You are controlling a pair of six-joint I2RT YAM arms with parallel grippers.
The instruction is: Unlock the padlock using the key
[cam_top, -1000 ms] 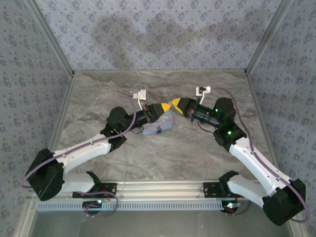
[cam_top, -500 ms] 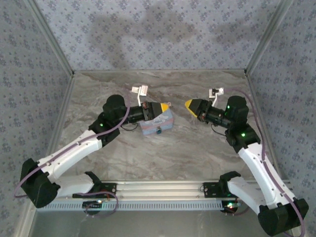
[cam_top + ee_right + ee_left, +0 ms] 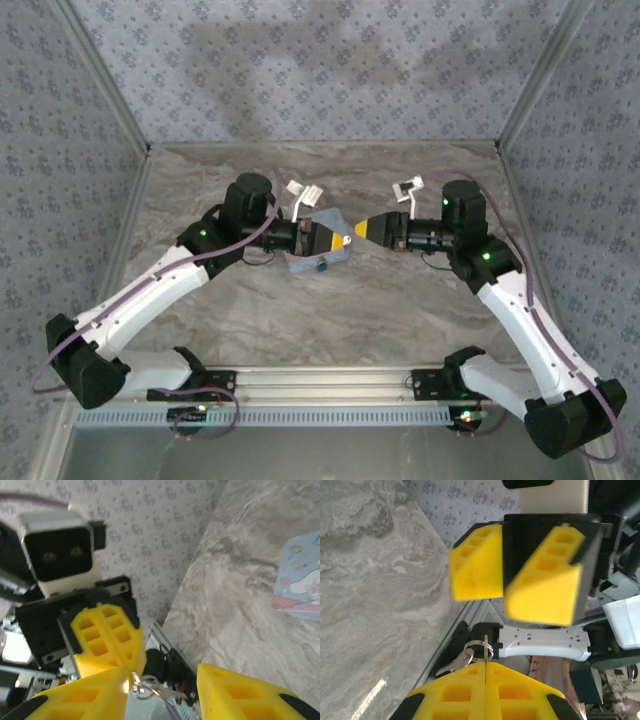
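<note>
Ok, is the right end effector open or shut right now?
Open. The right end effector has its yellow fingers apart in the left wrist view; the left end effector, not it, pinches the key ring.

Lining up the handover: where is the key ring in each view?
Top: too small to see, where left hand meets right hand.
Left wrist: key ring bottom centre, pinched by left hand.
Right wrist: bottom, left of centre.
Shared landmark: left hand's yellow tips.
</note>
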